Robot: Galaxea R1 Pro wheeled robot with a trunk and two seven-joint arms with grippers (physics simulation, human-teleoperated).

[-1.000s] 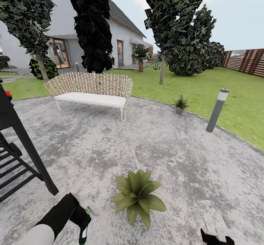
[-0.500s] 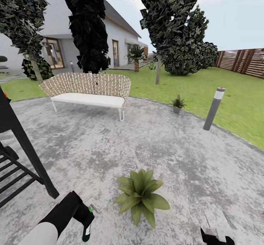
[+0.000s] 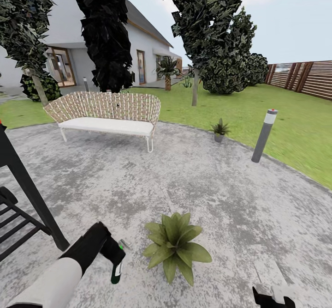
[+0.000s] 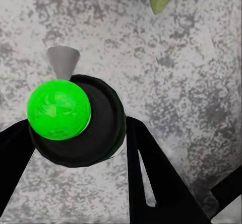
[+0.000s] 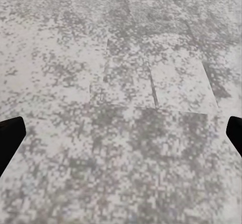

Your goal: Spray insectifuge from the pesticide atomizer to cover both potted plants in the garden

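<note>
We have raised our left pincer (image 3: pixel 115 258), clamped around the pesticide atomizer (image 3: pixel 117 268), closer to the near potted plant (image 3: pixel 176 246) than a second ago, so spraying looks close. The second potted plant (image 3: pixel 219 129) sits well beyond it at the patio edge. Our right pincer (image 5: pixel 121 133) hangs wide.

Home garden: lawn (image 3: pixel 286 128), stone patio (image 3: pixel 221 192), wicker bench (image 3: pixel 108 111), house (image 3: pixel 92 45).

Mottled stone patio (image 3: pixel 221 192), wicker bench (image 3: pixel 108 112), lawn (image 3: pixel 276 109), slatted fence (image 3: pixel 309 78), house (image 3: pixel 115 45)
</note>
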